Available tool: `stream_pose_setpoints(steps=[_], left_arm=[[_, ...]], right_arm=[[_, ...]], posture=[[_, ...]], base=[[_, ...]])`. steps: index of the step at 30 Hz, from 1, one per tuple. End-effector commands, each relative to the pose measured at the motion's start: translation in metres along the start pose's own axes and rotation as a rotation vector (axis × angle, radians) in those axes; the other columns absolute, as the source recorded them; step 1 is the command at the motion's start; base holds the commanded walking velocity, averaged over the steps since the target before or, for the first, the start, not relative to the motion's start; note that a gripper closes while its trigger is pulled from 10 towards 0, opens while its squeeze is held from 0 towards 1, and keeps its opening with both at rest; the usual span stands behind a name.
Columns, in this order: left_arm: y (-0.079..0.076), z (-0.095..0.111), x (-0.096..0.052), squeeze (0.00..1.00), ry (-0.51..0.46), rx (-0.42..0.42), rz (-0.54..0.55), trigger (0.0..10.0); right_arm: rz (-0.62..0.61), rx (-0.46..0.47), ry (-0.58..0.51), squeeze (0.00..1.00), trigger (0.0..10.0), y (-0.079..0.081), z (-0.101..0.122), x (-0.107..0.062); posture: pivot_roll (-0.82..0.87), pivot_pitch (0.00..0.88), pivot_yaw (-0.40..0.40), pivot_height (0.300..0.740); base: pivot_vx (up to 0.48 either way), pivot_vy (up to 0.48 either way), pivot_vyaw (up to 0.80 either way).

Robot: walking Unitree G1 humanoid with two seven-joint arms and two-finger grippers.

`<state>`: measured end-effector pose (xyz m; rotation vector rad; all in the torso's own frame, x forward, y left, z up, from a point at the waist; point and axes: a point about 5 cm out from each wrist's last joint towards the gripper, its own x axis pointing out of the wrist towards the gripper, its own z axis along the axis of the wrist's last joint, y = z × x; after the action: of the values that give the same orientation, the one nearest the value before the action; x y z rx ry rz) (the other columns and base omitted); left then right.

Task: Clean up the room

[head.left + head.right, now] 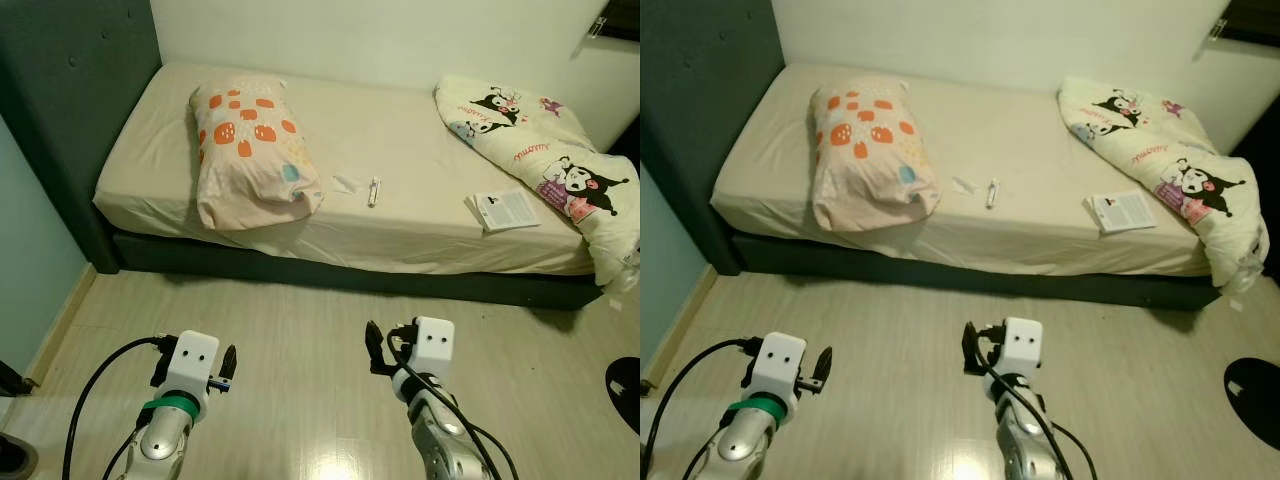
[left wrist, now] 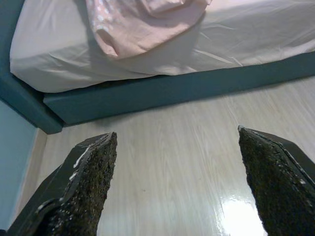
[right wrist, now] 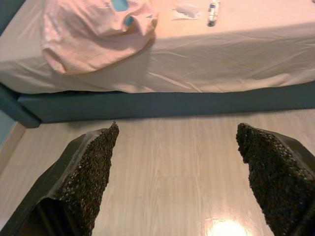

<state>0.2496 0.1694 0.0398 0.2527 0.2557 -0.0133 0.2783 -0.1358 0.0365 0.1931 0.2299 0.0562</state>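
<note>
Left eye view: robot stands on the wood floor facing the long side of the bed, both arms raised at waist height ahead of the body. Left gripper has fingers spread wide, nothing between them; right gripper likewise spread and empty. Both point toward the bed and are well short of it, over bare floor; judged a ready posture for approach rather than a grasp.

Items to tidy lie on the mattress: pillow with orange print set crooked near the headboard; small tube and a scrap of wrapper just beside it, mid-bed near the front edge; booklet near the rumpled cartoon-print duvet, which is bunched at the foot end and spills over the side.

Judgement: cleanup not yet started; the small tube looks the nearest pick for the right gripper
</note>
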Motion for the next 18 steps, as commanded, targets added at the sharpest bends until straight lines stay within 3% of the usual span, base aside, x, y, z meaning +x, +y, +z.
stream_pose_setpoints(steps=[1, 18], left_arm=[[-0.0032, -0.0057, -0.0022, 0.00, 0.014, 0.015, -0.009, 10.0], [-0.0036, -0.0078, -0.0014, 0.00, 0.020, 0.024, 0.007, 10.0]], right_arm=[[-0.003, -0.006, 0.019, 0.00, 10.0, -0.0022, -0.0046, -0.0022], [0.000, 0.000, 0.029, 0.00, 10.0, -0.0015, -0.0060, -0.0023]], posture=[[0.13, 0.000, -0.036, 0.740], [0.13, 0.000, -0.037, 0.740]], base=[[0.420, 0.000, 0.00], [0.439, 0.000, 0.00]])
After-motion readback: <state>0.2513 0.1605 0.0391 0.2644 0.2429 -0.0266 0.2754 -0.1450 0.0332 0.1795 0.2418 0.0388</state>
